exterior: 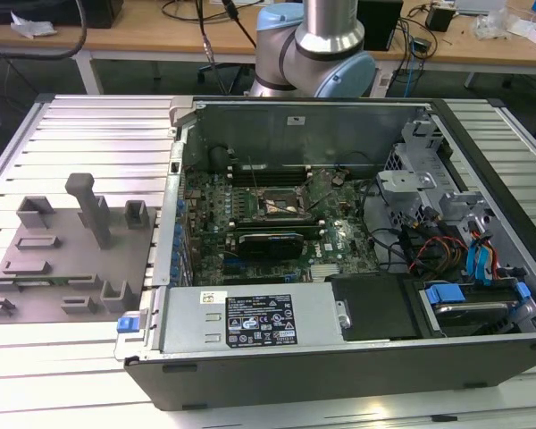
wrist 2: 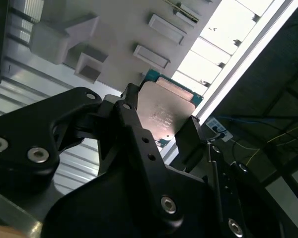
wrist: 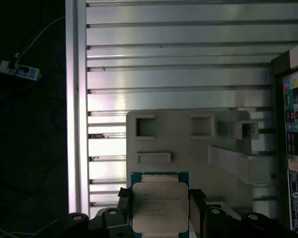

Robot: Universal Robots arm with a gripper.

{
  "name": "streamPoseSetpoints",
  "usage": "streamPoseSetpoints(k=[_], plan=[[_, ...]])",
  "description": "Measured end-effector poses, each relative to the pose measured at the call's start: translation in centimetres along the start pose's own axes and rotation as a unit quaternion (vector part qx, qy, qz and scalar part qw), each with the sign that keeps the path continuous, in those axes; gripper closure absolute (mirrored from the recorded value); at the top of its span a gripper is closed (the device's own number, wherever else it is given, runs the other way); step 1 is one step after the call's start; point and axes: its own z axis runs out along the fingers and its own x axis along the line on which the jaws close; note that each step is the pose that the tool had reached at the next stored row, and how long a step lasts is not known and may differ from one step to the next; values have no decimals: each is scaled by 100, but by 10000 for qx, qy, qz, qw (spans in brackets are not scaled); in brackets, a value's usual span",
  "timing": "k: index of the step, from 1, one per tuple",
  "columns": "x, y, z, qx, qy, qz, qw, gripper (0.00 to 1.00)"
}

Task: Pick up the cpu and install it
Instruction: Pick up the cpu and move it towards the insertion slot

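In both wrist views the gripper (wrist: pixel 160 214) (wrist 2: pixel 161 121) is clamped on the cpu (wrist: pixel 159 198) (wrist 2: pixel 165 110). One black finger (wrist: pixel 124 202) presses against one side of the chip and the other finger (wrist: pixel 196 202) against the opposite side. The cpu's pale metal top faces the cameras, and a thin green border shows around it. In the second wrist view the fingers (wrist 2: pixel 134 116) grip the chip by its edges, and the chip hangs clear of everything behind it.

Beyond the held chip lies a grey fixture plate (wrist: pixel 184 148) (wrist 2: pixel 119 29) with raised blocks and shallow rectangular pockets. In the first wrist view the cpu overlaps the plate's edge nearest the gripper. The plate rests on a slatted aluminium table (wrist: pixel 179 49) (exterior: pixel 98 125), near the table's edge on the exterior view's left. A tall grey post (exterior: pixel 91 210) stands upright on the plate (exterior: pixel 67 259).

Just beside the plate, an open computer case (exterior: pixel 339 380) takes up the table's middle and the exterior view's right. Its motherboard (exterior: pixel 250 214) lies flat inside, with the square socket frame (exterior: pixel 281 204) near the board's centre. A power supply (exterior: pixel 259 317) sits along the case's near wall.

Behind the case stands the robot arm (exterior: pixel 326 36), and wooden benches with cables run along the far side.
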Motion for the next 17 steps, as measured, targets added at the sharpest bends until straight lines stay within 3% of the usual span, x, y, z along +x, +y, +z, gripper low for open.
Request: streamPoseSetpoints(k=[7,8,17], plan=[[-1,34,-202,0,0,0,10000,45],[-1,43,-262,1,0,0,10000,45],[-1,84,-554,0,0,0,10000,45]])
